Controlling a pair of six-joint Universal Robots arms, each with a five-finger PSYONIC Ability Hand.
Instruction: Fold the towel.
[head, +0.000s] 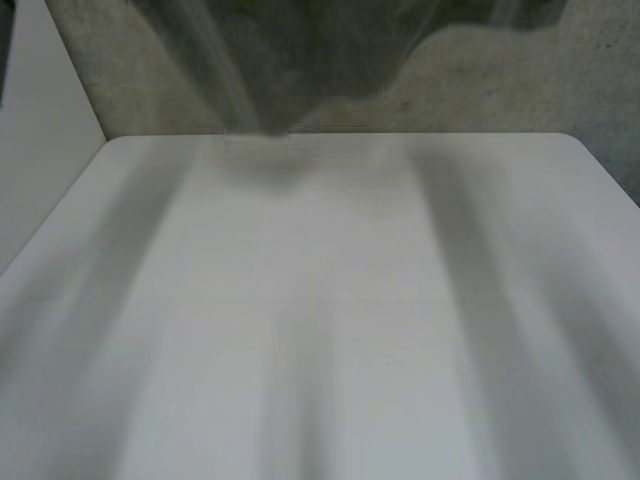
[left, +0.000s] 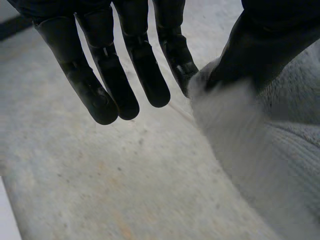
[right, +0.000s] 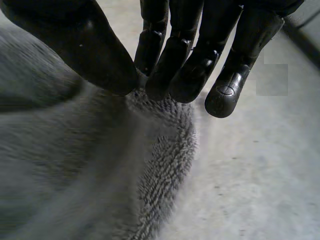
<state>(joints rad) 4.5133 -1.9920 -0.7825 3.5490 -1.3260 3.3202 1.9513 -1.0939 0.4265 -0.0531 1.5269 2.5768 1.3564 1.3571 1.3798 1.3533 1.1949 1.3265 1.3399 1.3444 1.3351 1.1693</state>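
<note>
The towel (right: 100, 165) is grey looped terry: soft, limp and light, likely to sag and swing from wherever it is held. The grip therefore belongs on the hem near the corners, not in the slack middle. The right robot hand (right: 170, 55) is clamped on it, thumb and fingertips meeting on the fuzzy edge. The left robot hand (left: 115, 75) pinches another part of the edge between its thumb and nearest finger, with the other fingers straight and spread clear. I judge both arms are raised, holding the towel off the white surface (head: 330, 330). A blurred grey shape above its far edge, against the mottled wall (head: 500, 90), is probably the cloth.
</note>
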